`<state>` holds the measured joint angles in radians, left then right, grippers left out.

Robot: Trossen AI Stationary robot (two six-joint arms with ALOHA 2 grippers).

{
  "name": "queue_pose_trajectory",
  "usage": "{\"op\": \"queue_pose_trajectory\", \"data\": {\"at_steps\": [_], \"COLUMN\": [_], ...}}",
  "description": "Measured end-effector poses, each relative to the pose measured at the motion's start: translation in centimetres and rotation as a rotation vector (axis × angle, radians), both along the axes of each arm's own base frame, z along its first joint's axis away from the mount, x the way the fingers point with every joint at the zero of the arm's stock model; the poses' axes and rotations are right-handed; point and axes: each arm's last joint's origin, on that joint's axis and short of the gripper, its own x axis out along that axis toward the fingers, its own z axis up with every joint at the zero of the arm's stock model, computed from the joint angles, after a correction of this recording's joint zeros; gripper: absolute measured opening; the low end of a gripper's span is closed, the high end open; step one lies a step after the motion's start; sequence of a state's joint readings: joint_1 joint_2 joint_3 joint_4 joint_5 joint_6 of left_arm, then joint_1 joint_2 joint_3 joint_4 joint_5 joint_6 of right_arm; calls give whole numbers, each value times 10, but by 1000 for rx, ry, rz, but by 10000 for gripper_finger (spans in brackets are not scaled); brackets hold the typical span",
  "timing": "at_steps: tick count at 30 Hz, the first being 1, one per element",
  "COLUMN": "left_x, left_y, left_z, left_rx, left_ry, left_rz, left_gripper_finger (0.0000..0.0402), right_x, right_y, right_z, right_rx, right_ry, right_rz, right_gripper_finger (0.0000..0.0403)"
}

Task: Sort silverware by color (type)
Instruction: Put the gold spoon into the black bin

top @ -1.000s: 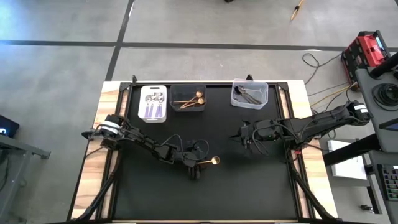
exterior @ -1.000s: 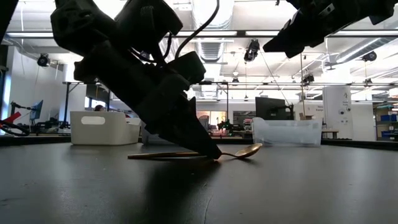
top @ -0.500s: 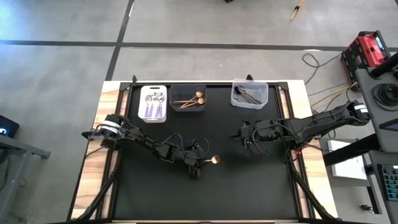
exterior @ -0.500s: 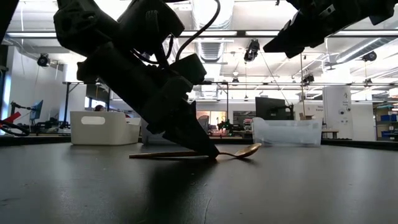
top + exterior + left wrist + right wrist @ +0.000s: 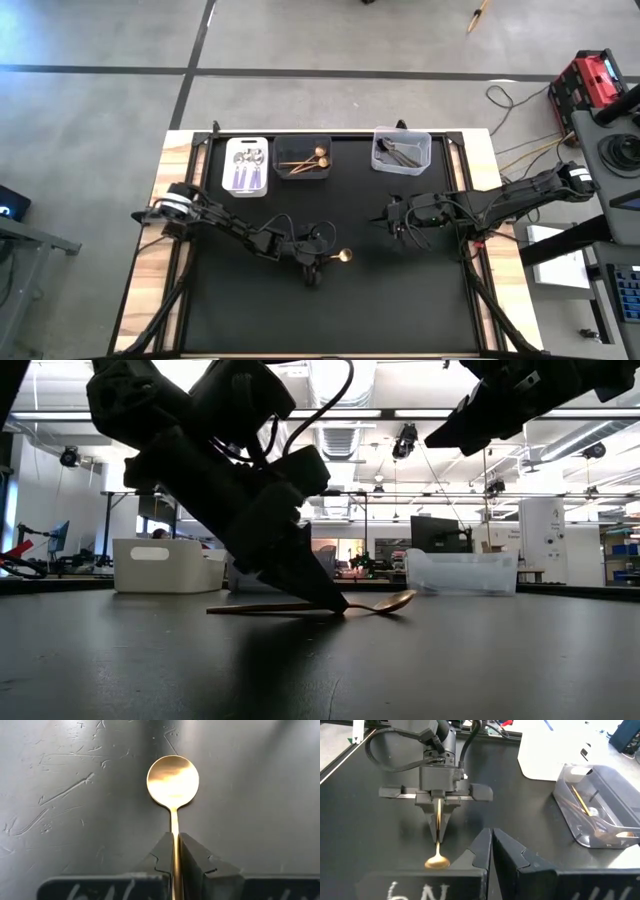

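A gold spoon (image 5: 300, 607) lies flat on the black mat near the table's middle, its round bowl (image 5: 173, 781) toward the right. My left gripper (image 5: 318, 262) is down on it and shut on its handle. My right gripper (image 5: 390, 222) hangs shut above the mat, right of centre, touching nothing; its closed fingers (image 5: 491, 845) show in the right wrist view. Other silverware lies in three bins along the far edge: lilac-handled pieces in the white bin (image 5: 247, 166), gold ones in the dark bin (image 5: 303, 157), grey ones in the clear bin (image 5: 401, 150). My left gripper pinches the spoon's thin handle (image 5: 174, 837) between its two fingers, just behind the bowl. The fingers (image 5: 325, 595) slant down from above and from the table's left, in line with the handle. The spoon is still lying along the mat.
The three bins stand in a row at the far edge. Bare black mat lies all around the spoon and toward the near edge. The wooden table edge (image 5: 160, 260) frames the mat on the left and right.
My left gripper has shut on the gold spoon's handle, staying low over the mat. The spoon has stayed lying on the mat.
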<state>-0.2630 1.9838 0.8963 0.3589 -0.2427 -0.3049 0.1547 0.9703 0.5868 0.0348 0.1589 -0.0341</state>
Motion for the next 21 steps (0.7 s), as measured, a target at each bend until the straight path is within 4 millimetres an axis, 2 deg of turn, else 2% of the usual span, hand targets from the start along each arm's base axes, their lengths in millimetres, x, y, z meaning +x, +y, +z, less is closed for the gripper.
{"op": "queue_pose_trajectory", "data": {"at_steps": [14,21], "left_x": [-2,-3], "left_y": [1,2], "left_z": [8,30], "left_rx": [43,65], "left_ry": [-13,-65], "left_rz": [-4,-13], "left_gripper_finger": [1,1], "right_x": [0,-1], "right_y": [0,0], "right_z": [-1,-2], "right_rx": [0,-1], "right_ry": [4,6], "right_rz": [0,-1], "right_gripper_finger": [9,9]}}
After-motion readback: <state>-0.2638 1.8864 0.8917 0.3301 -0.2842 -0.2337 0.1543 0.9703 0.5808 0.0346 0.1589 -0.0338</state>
